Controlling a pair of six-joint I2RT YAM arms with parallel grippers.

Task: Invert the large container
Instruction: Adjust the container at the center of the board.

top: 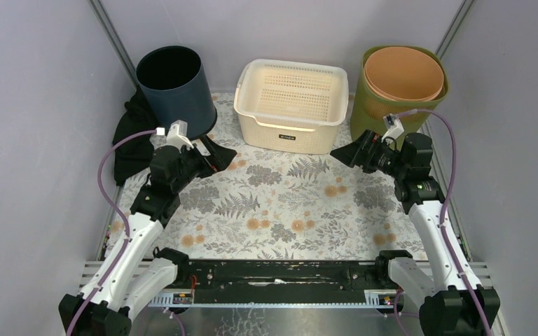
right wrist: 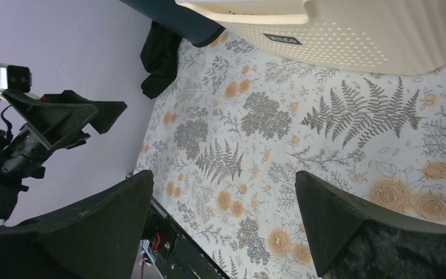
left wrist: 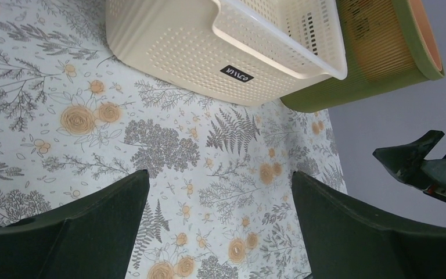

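The cream basket (top: 308, 136) is stood upright, mouth upward, long axis left to right. The left tool (top: 217, 155) and right tool (top: 347, 155) are held spread, empty.

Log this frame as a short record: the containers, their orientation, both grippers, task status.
containers: dark blue bin, cream basket, green bin with orange bin nested inside, in a row at the back
orientation: all upright, openings up
left gripper: open, empty, above the floral table cover
right gripper: open, empty, touching nothing
other: black cloth beside the dark blue bin
task status: nothing turned over yet
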